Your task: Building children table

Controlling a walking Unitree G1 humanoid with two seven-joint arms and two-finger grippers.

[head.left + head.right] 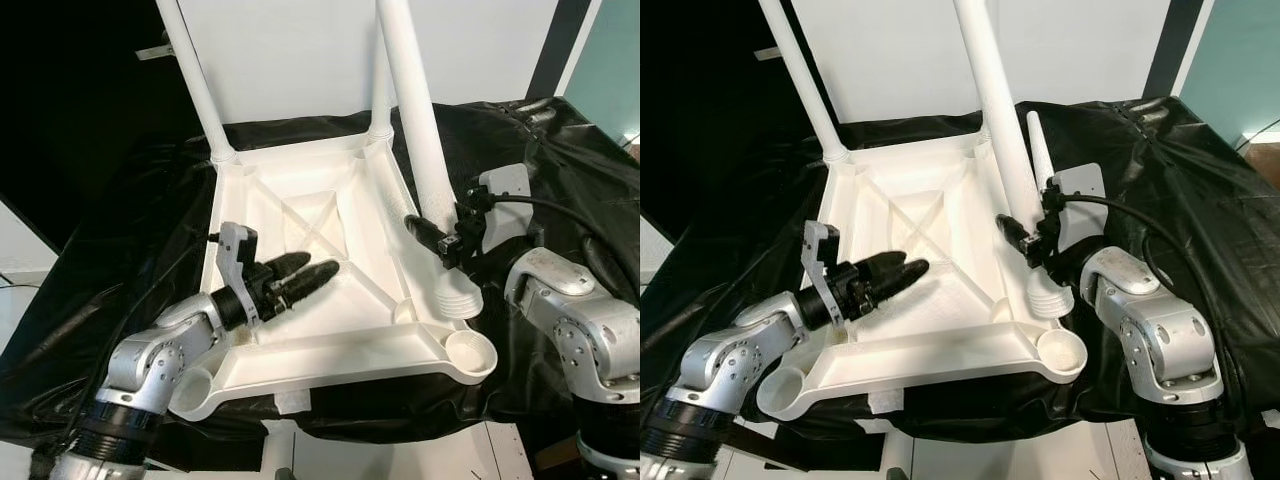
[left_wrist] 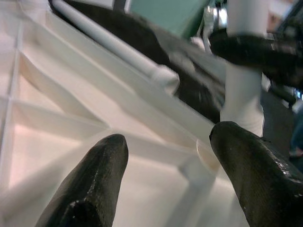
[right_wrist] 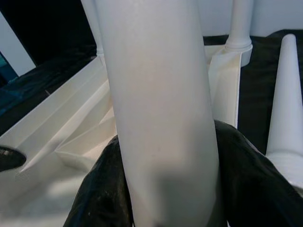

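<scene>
The white children's table top (image 1: 320, 250) lies upside down on a black sheet (image 1: 120, 200) that covers the worktop, ribbed underside up. Two legs (image 1: 195, 80) already stand in the far corner sockets. A third leg (image 1: 415, 120) is held up at the right edge, its threaded foot hanging above the table's right rim, not in the empty near-right socket (image 1: 470, 352).

The right pincer (image 1: 440, 240) is clamped around this leg low on its shaft. To do the step well, I judge the leg should be brought upright over the near-right socket, its foot centred before any turning, so the thread does not cross. The left pincer (image 1: 300, 280), fingers slightly apart and holding nothing, hovers over the ribs inside the top; pressing down there would keep the top from sliding on the slick sheet.

The near-left socket (image 1: 195, 385) is partly behind the left arm. A fourth leg (image 1: 1040, 150) lies behind the right pincer, partly hidden. The other leg tops are cut off by the frame.
</scene>
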